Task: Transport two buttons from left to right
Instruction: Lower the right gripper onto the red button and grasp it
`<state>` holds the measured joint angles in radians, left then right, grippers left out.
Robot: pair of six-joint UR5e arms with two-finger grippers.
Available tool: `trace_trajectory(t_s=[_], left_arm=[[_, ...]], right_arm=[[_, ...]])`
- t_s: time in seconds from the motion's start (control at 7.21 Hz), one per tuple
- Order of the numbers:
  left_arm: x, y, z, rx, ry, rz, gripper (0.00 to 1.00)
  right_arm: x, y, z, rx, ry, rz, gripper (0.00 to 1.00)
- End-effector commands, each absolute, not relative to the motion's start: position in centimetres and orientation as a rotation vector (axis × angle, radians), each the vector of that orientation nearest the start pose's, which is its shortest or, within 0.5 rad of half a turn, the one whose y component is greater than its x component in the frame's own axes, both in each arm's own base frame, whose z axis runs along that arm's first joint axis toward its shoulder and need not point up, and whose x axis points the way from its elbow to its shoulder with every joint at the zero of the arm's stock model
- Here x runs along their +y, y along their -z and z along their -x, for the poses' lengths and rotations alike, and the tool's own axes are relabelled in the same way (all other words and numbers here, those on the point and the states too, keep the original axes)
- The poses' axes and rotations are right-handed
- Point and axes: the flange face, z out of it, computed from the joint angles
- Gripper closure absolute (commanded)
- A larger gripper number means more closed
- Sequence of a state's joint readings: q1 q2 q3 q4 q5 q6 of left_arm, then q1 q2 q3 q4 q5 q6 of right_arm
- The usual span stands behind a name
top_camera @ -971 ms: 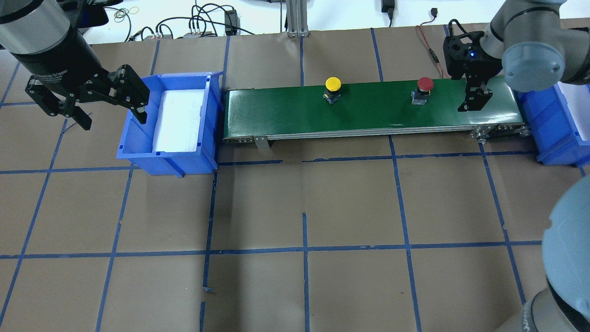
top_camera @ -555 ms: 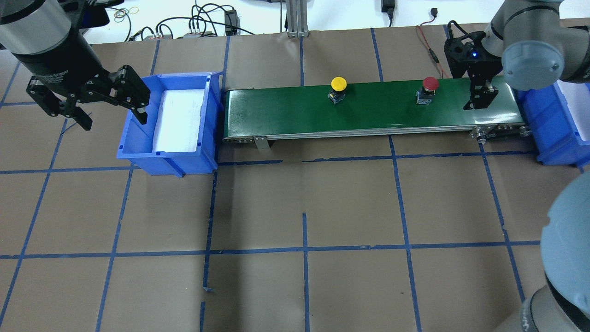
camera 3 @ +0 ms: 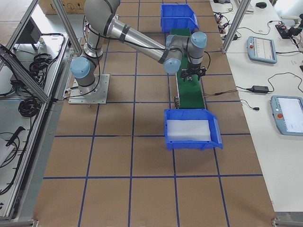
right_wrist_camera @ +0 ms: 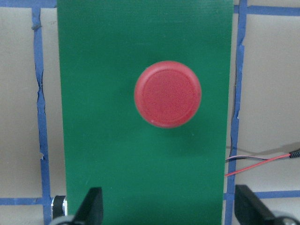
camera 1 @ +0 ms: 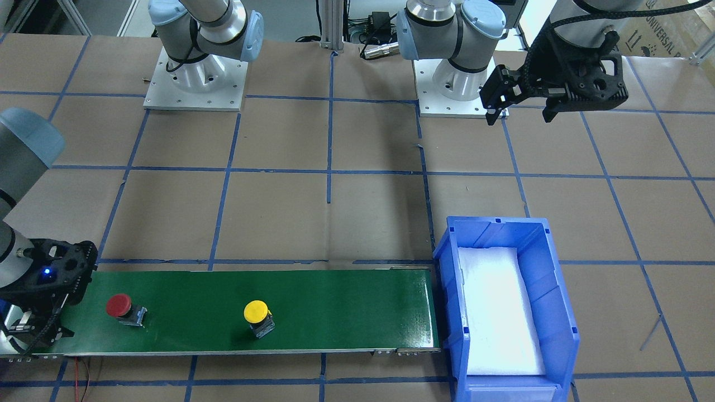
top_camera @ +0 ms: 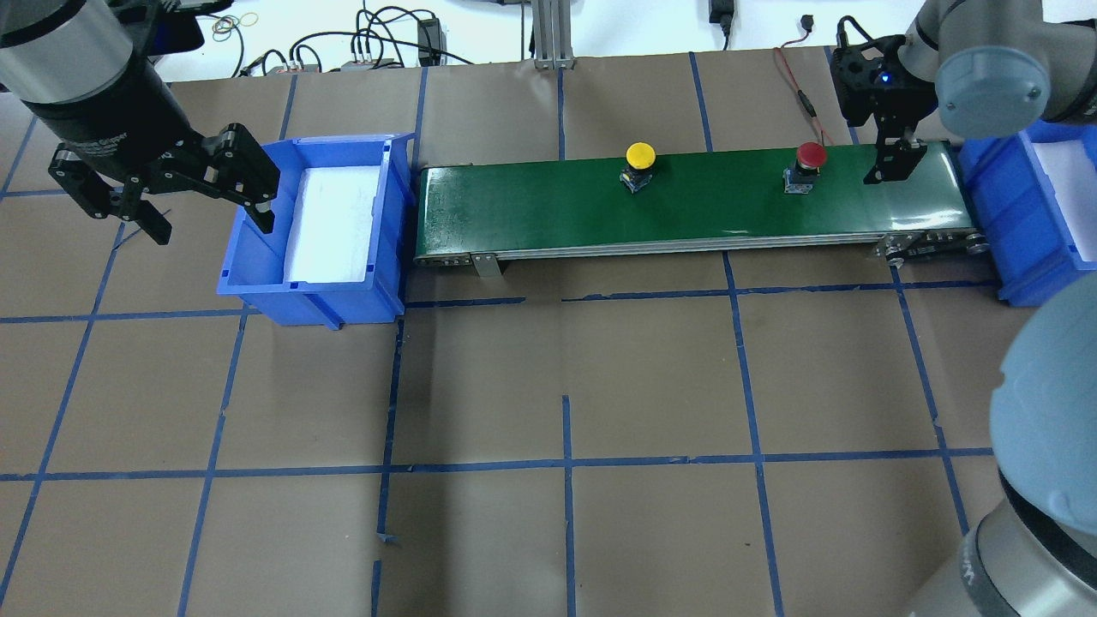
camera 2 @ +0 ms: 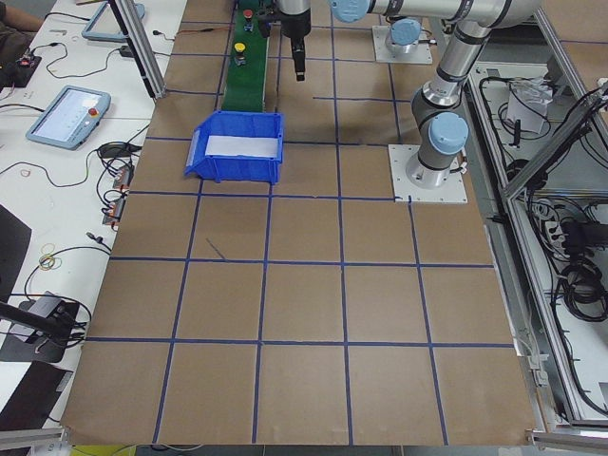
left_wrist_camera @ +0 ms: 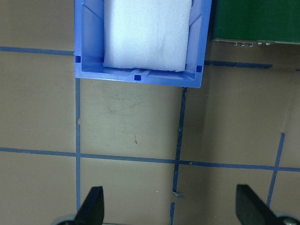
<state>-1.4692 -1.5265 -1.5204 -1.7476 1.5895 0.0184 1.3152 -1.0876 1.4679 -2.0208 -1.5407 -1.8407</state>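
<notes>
The yellow button (top_camera: 639, 163) (camera 1: 257, 315) and the red button (top_camera: 809, 163) (camera 1: 121, 308) stand upright on the green conveyor belt (top_camera: 686, 210), yellow near the middle, red towards the right end. My right gripper (top_camera: 891, 164) (camera 1: 39, 329) is open and empty above the belt's right end, just past the red button. Its wrist view shows the red button (right_wrist_camera: 168, 93) ahead, between the open fingers. My left gripper (top_camera: 212, 224) (camera 1: 519, 117) is open and empty. It hangs above the table at the left bin's near side.
A blue bin (top_camera: 257, 257) with a white foam pad stands at the belt's left end; the left wrist view shows its rim (left_wrist_camera: 136, 77). A second blue bin (top_camera: 1020, 214) stands at the right end. Cables lie along the far edge.
Both buttons have moved right along the belt. My right gripper has moved towards the far edge and slightly right. The left arm has not moved.
</notes>
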Motion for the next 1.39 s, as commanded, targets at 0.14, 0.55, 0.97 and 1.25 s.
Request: trace_trajectory(t_s=[0.14, 0.55, 0.97, 1.25], left_arm=[[-47.27, -51.42, 8.38, 3.12, -0.145, 0.128, 0.0], [-47.29, -51.51, 8.54, 3.129, -0.14, 0.131, 0.0], [-47.32, -51.59, 8.55, 3.13, -0.135, 0.131, 0.0], [-47.38, -51.52, 8.55, 3.13, -0.138, 0.131, 0.0]], right_arm=[[-68.41, -28.93, 3.67, 2.223, 0.098, 2.239, 0.0], [-68.02, -28.44, 3.64, 2.258, 0.081, 2.198, 0.0], [-67.96, -28.47, 3.52, 2.259, 0.081, 2.196, 0.0], [-67.99, -28.37, 3.51, 2.26, 0.081, 2.193, 0.0]])
